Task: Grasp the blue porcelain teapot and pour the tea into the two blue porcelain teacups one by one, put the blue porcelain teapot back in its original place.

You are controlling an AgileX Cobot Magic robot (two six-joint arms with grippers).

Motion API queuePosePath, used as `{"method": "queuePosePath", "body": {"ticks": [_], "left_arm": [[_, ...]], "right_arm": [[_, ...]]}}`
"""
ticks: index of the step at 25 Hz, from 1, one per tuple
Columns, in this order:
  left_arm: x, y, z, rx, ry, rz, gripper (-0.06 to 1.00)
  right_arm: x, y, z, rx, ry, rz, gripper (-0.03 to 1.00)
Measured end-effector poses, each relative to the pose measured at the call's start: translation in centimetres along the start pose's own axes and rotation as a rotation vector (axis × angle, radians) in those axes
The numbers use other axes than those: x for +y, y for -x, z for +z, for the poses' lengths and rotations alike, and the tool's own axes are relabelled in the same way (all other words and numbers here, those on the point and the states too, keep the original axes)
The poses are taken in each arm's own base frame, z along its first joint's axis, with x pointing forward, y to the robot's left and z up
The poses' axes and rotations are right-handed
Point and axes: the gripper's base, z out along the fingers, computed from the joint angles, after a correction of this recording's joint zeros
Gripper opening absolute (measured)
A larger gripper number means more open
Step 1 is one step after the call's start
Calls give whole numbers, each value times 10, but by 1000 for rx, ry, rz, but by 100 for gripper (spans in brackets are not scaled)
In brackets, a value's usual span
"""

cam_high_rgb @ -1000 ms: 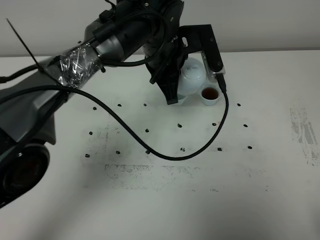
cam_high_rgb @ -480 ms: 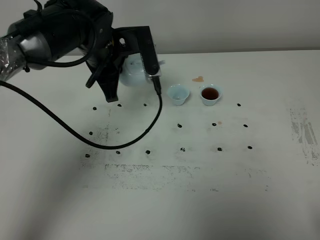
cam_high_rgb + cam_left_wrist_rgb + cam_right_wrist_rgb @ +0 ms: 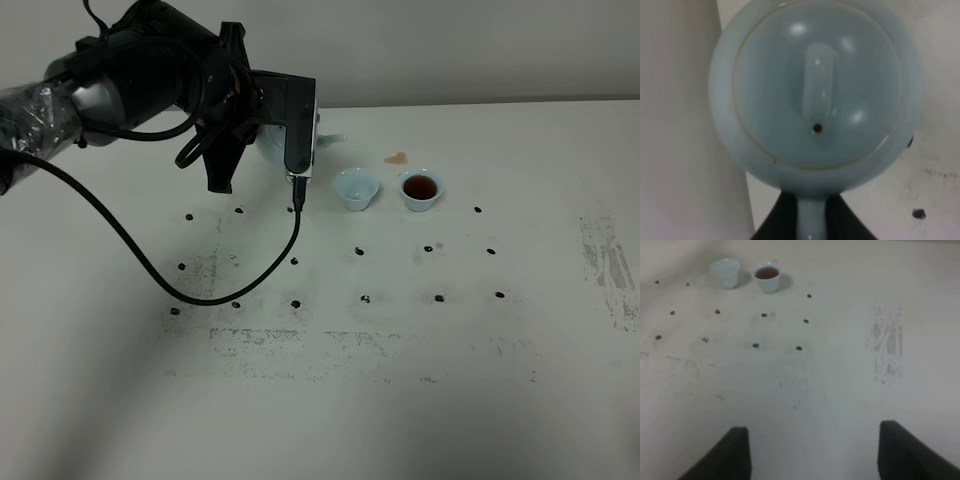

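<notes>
The blue porcelain teapot [image 3: 816, 100] is in my left gripper [image 3: 811, 228], whose jaws are pressed together on the loop handle [image 3: 811, 210]. Seen from the high camera, it hangs over the far side of the tabletop [image 3: 400, 400], off to the left of both cups and close to the nearer one. Its spout [image 3: 332, 138] points toward them. My wrist hardware hides most of the pot there, but I am holding it above the tabletop.

The nearer teacup [image 3: 356, 188] looks pale inside, with no dark tea that I can make out. The farther teacup [image 3: 421, 187], just beside it, holds dark tea. A small brownish stain [image 3: 397, 158] lies on the tabletop behind the two cups.

My right gripper [image 3: 812, 450] is spread wide with nothing between its fingers. It hovers over bare tabletop, well away from the cups.

By my reckoning one pour is done and one is doubtful. The farther teacup is filled, but the nearer teacup appears unfilled or barely wetted. If so, that pour is left, and then I set the pot down and let go of it. If this spot is its original place, that pour, the setting down and the release still remain.
</notes>
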Motion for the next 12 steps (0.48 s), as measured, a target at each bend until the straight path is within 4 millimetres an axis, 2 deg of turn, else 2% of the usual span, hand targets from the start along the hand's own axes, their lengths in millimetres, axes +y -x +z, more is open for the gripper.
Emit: {"method": "queuePosePath", "body": {"ticks": [12], "left_arm": [[-3,8,31,-22,10,68,9]], "right_arm": [[0,0,0,0,0,0,56]]}}
